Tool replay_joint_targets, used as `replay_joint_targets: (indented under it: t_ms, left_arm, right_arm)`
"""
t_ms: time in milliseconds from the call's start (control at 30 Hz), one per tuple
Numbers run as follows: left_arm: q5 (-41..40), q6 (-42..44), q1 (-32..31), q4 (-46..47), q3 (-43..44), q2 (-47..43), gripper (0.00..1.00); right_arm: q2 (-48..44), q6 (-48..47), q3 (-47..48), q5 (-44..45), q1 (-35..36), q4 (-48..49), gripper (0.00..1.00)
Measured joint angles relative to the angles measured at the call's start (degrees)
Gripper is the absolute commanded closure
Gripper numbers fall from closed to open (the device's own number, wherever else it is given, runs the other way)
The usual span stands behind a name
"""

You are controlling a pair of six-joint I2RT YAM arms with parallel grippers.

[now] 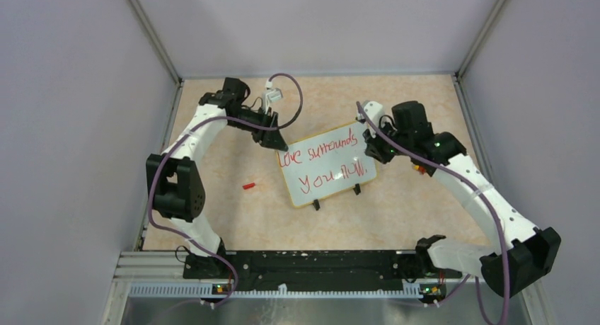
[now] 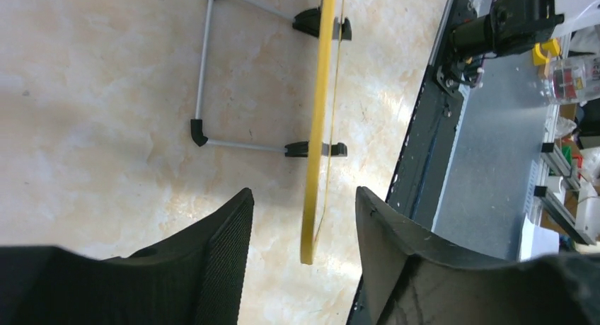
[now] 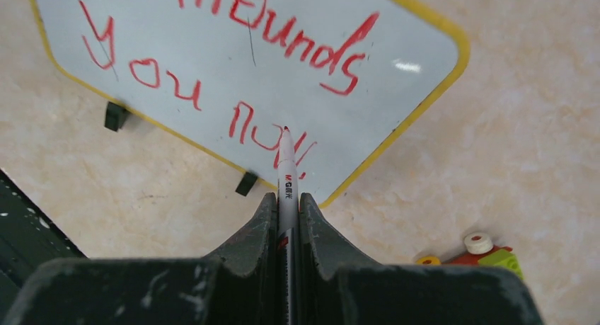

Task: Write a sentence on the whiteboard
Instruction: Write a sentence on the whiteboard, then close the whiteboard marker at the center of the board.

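Claw of the right arm is closed on a thin white marker, and the barrel sits straight in the narrow slot between the two fingers. The red tip is clear of the whiteboard, in front of the last, unclear word of the lower line. The sentence is in red, with "Love surrounds" above and "You" and one more word below, so the writing seems almost complete.

The left claw is open. Its fingers stand on both sides of the yellow rim at the far left corner of the board, with a small gap on each side, so they do not press it.

The board stands near the middle of the bench, leaning back on a thin wire stand with two black clips at its lower edge. It looks light and stiff, and its surface is glossy. A push from the marker tip could probably slide or tip it, because only the light stand keeps it up. The best place to hold it is likely the rim at an upper corner, away from the wet ink. The marker is smooth and light and can slip along its length if the grip is loose.

A small red cap lies on the bench, left of the board and well apart from it.
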Motion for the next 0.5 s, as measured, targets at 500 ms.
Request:
replay_joint_targets:
  t_ms: [500]
  left_arm:
    - [-0.8,5.7,19.1,-5.4,9.3,-10.7,0.2]
  right_arm:
    - [0.3,6.3,11.8,-10.4,0.0,-1.6,1.0]
